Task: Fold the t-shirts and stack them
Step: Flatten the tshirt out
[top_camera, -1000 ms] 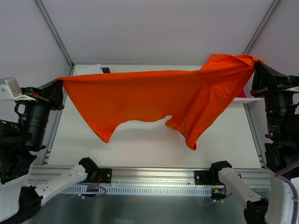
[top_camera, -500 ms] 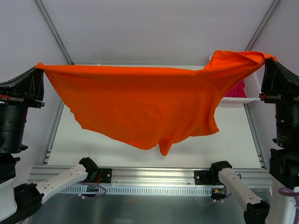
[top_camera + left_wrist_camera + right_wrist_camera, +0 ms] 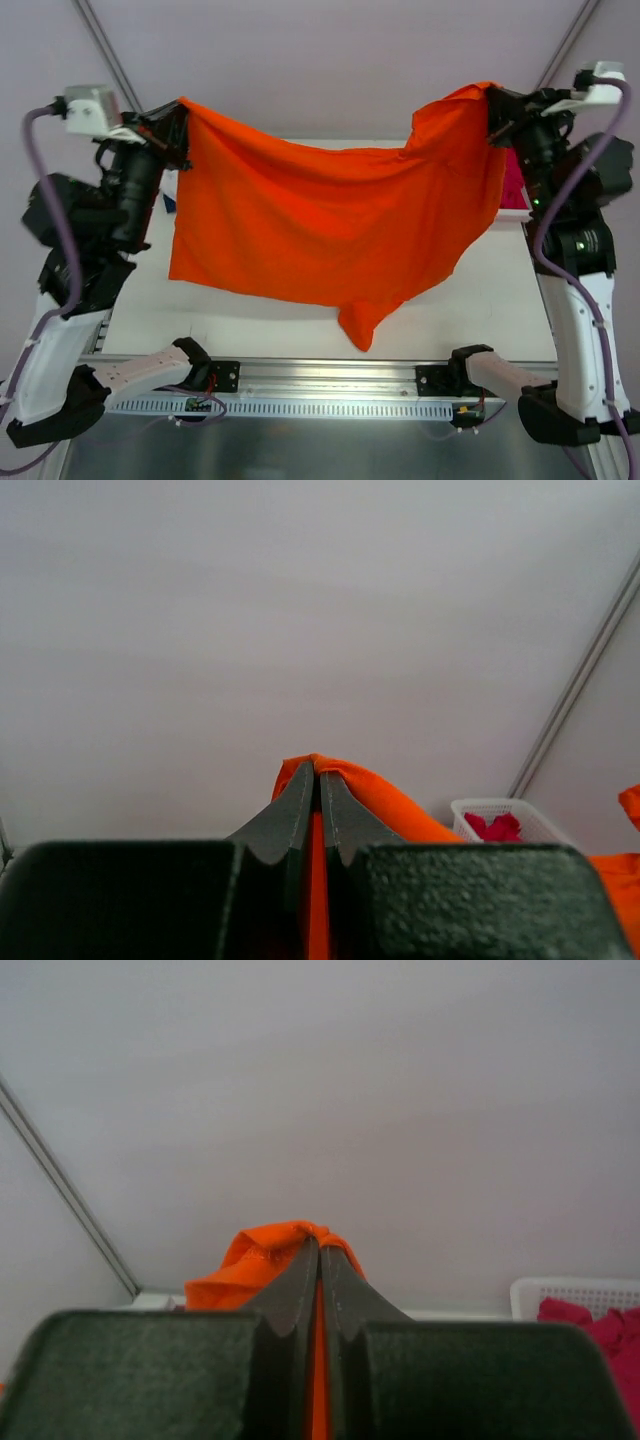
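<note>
Arms drawn inward; orange t-shirt (image 3: 330, 225) now sags mid-frame. Left claw (image 3: 180, 125) and right claw (image 3: 492, 108) clenched on its top corners. Soft, light: keep your hold there.

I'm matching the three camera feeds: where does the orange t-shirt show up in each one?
Top external: orange t-shirt hangs spread across the centre.
Left wrist: orange t-shirt bunched, pinched in the fingers, bottom centre.
Right wrist: orange t-shirt likewise, bottom centre.
Shared landmark: white basket holding pink cloth, right side.
</note>
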{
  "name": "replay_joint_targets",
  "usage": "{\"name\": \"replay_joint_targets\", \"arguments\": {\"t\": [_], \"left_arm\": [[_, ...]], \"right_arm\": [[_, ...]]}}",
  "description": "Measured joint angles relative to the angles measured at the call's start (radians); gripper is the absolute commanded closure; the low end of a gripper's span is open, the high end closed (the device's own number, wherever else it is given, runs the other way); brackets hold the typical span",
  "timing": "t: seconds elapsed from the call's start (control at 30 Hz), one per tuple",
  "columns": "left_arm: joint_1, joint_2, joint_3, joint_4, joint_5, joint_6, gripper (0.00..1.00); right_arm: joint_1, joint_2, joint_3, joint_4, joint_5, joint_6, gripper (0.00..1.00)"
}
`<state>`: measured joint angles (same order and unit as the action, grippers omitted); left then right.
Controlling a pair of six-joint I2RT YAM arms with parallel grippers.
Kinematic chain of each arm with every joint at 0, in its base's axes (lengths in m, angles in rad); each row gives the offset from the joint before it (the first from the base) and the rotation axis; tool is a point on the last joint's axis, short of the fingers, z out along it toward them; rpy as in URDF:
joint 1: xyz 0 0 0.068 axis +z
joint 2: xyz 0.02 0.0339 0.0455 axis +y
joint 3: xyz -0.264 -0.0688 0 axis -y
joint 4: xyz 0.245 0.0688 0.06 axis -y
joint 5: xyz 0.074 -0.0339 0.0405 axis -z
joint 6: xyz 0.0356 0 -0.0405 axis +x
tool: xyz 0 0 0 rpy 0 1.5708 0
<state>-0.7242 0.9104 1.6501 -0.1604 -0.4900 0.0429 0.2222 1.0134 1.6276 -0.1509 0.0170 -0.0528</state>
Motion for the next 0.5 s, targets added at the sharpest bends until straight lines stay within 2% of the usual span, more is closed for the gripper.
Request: {"name": "replay_joint_targets", "arguments": {"t": [0.13, 0.3, 0.43, 0.5], "left_arm": [[0.055, 0.146, 0.032, 0.002, 0.021, -0.007, 1.00], [0.263, 0.336, 0.140, -0.044, 0.166, -0.103, 1.00], [0.392, 0.499, 0.310, -0.077, 0.307, -0.185, 1.00], [0.439, 0.607, 0.455, -0.093, 0.384, -0.221, 1.00]], "right_arm": [[-0.006, 0.140, 0.048, -0.045, -0.008, -0.001, 1.00], [-0.035, 0.301, 0.169, -0.100, -0.042, 0.002, 1.00], [-0.050, 0.405, 0.292, -0.124, -0.065, 0.012, 1.00], [-0.051, 0.445, 0.348, -0.130, -0.078, 0.014, 1.00]]}}
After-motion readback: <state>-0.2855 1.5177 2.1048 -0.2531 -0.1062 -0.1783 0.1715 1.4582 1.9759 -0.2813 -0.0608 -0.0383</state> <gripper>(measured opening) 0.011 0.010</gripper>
